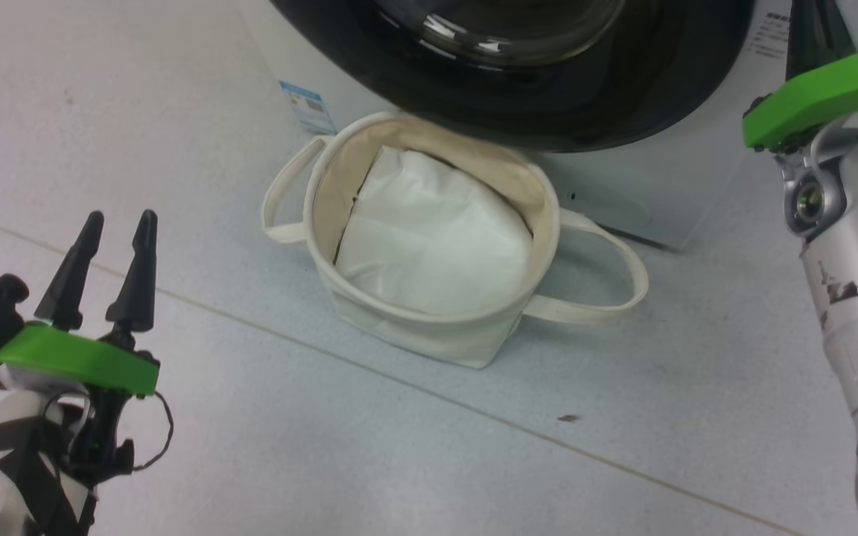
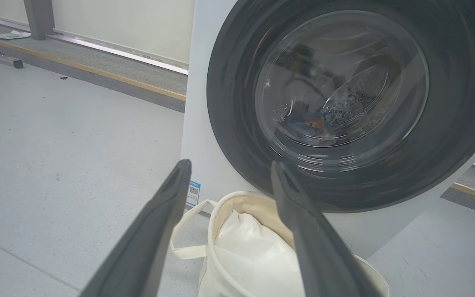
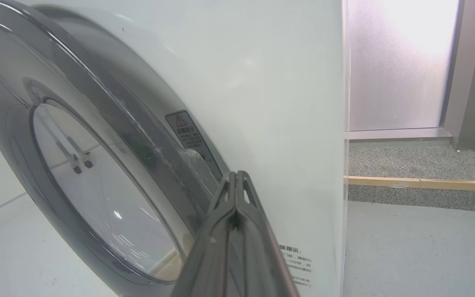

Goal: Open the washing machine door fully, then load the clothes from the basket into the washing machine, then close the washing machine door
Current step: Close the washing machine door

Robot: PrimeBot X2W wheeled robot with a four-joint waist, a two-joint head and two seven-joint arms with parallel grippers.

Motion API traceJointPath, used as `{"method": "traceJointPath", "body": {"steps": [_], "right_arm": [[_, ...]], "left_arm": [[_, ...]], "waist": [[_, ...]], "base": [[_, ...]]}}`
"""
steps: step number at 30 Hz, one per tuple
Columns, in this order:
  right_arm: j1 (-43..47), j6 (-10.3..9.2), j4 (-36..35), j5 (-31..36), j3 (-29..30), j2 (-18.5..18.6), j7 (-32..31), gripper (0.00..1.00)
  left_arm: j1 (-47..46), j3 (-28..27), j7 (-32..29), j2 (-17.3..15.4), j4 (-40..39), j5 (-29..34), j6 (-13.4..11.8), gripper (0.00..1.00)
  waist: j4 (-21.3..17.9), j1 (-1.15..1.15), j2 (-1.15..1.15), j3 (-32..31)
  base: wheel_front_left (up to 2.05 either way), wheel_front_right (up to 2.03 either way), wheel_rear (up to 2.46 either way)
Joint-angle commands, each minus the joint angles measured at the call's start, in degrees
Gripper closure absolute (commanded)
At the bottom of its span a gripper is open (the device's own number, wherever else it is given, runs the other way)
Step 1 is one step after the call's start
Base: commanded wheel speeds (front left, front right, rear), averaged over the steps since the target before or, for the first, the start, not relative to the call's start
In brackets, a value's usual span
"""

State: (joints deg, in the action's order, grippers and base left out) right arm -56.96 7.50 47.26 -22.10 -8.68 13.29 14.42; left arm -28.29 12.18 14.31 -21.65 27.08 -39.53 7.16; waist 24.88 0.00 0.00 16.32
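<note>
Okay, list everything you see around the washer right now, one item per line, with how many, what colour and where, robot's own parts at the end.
floor: one, pale grey, underneath everything
washing machine: one, white, standing on the floor
door: one, black rim with clear glass, on the machine's front
clothes: one bunch, blue with orange, inside the machine, seen through the glass
basket: one, cream, on the floor before the machine
bundle: one, white, inside the basket
sticker: one, blue, low on the machine's front
warning label: one, grey, beside the door rim
left pincer: one, dark, open, left of the basket
right pincer: one, dark, shut, by the door's edge
</note>
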Motion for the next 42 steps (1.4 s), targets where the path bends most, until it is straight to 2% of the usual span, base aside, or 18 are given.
{"method": "traceJointPath", "body": {"steps": [1,5,12,19,26,36,42], "right_arm": [[1.43,-0.01,-2.88,0.41,-0.20,-0.99,0.58,0.00],[5.95,-0.01,-5.62,0.40,-0.22,-1.76,0.58,0.00],[12.46,-0.01,-11.07,-2.32,-4.78,-3.18,0.58,0.00],[21.87,-0.01,-20.42,-4.26,-7.30,-2.31,0.58,0.00],[30.93,-0.01,-25.62,-5.85,-7.41,-0.28,0.58,0.00],[43.09,-0.01,-34.40,-6.45,-2.64,1.70,0.58,0.00],[49.19,-0.01,-38.67,-8.62,-2.90,3.17,0.58,0.00]], "left_arm": [[-0.60,-2.49,0.69,-3.26,-1.08,-0.22,0.33,0.00],[0.18,-2.19,0.69,-3.50,-0.43,0.02,0.33,0.00],[1.37,-2.06,0.69,-3.98,0.02,0.26,0.33,0.00],[3.54,-2.77,0.69,-3.78,0.39,0.68,0.33,0.00],[7.06,-4.54,0.69,-2.88,0.64,0.97,0.33,0.00],[10.40,-4.31,0.26,-3.24,-0.18,-2.92,0.33,0.00],[10.88,-3.85,-0.32,-4.06,-1.38,-3.66,0.33,0.00]], "waist": [[-0.84,0.00,0.00,-1.36],[-2.74,0.00,0.00,-4.06],[-6.94,0.00,0.00,-8.33],[-12.43,0.00,0.00,-13.70],[-17.20,0.00,0.00,-17.93],[-19.65,0.00,0.00,-19.89],[-19.77,0.00,0.00,-19.81]], "base": [[0.00,0.00,0.00],[0.00,0.00,0.00],[0.00,0.00,0.00],[0.00,0.00,0.00],[0.00,0.00,0.00],[0.00,0.00,0.00],[0.00,0.00,0.00]]}}
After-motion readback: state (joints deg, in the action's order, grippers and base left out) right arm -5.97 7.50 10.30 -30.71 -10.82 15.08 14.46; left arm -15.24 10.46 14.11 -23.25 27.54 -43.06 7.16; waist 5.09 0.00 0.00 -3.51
